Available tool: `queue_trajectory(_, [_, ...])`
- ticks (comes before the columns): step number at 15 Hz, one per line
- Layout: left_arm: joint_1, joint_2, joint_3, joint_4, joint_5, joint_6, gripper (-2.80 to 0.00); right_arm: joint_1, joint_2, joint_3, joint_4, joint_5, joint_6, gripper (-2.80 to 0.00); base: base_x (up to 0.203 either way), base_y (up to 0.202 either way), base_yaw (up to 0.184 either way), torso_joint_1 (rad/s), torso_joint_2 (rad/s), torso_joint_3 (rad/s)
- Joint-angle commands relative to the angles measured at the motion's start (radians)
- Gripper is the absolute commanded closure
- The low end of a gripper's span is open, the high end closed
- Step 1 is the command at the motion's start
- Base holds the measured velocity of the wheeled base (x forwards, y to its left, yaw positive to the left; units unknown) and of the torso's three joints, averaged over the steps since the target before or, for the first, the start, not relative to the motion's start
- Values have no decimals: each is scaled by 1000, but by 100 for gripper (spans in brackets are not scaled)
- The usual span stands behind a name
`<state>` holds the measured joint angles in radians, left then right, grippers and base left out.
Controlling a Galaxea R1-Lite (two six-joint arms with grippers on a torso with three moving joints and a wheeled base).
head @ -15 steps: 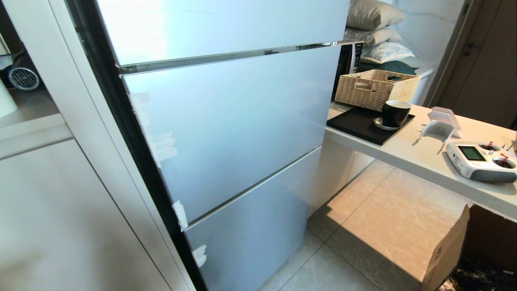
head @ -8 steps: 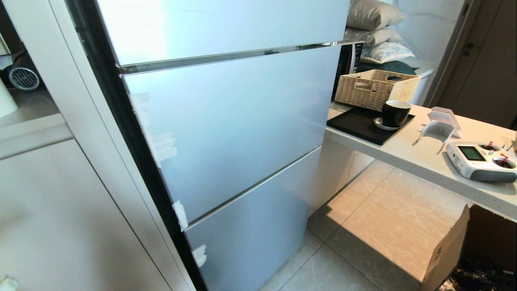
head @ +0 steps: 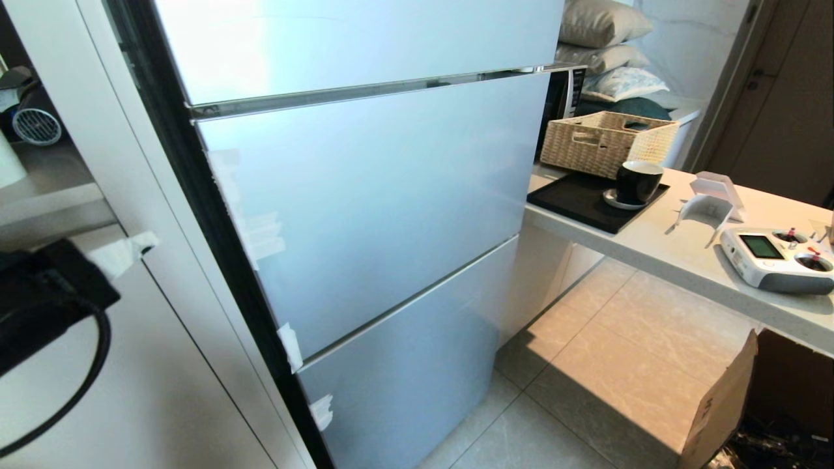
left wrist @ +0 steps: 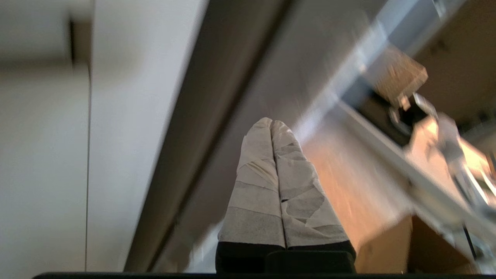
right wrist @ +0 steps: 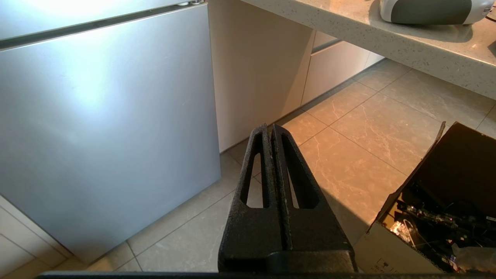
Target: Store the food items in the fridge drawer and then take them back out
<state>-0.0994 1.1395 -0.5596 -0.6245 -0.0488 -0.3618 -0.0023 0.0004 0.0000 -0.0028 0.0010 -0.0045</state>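
**Fridge shut, left arm up beside it, nothing in hand**

I see neither the food items nor the fridge drawer in any view; the drawer, I judge, sits behind one of the closed fronts of the fridge (head: 365,215), so a front must come open first. Those fronts are smooth, flat and glossy, with no knob in sight. The only purchase I can see is the thin seams between panels, and I expect taped fingertips to slip on the flat face, so I would hook an edge, not press on it. A clear plastic drawer should be light and stiff but could crack if levered at one corner. A round fruit, if that is what is stored, would likely bruise under a hard squeeze and roll if let go early.

The left gripper (left wrist: 271,124) is raised at the left of the head view, in front of the white cabinet (head: 130,365), its cable looping below. Its tape-wrapped fingers (left wrist: 255,174) are pressed together, holding nothing, and point toward the dark strip along the fridge's side.

The right gripper (right wrist: 270,130) hangs low over the tiled floor (right wrist: 348,147), near the lowest front and an open cardboard box (right wrist: 418,217). Its black fingers are closed together and empty.
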Motion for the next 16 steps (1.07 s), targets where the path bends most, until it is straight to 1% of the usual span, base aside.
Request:
queue_trajectory(1, [-6, 208, -87, -77, 48, -14, 0, 0, 1, 0, 0, 1, -1, 0, 0, 0, 0, 0, 0, 0])
queue_trajectory(3, [-23, 242, -130, -87, 71, -29, 0, 1, 1, 0, 0, 1, -2, 0, 0, 0, 0, 0, 0, 0])
queue_trajectory(7, [-60, 319, -214, -89, 172, -90, 0, 1, 1, 0, 0, 1, 0, 0, 0, 0, 0, 0, 0, 0])
queue_trajectory(8, [-62, 320, -220, -89, 173, -101, 0, -1, 1, 0, 0, 1, 0, 0, 0, 0, 0, 0, 0, 0])
queue_trajectory(12, [-73, 330, -240, -90, 173, -111, 0, -1, 1, 0, 0, 1, 0, 0, 0, 0, 0, 0, 0, 0])
queue_trajectory(16, [-99, 307, -219, -89, 173, -111, 0, -1, 1, 0, 0, 1, -1, 0, 0, 0, 0, 0, 0, 0])
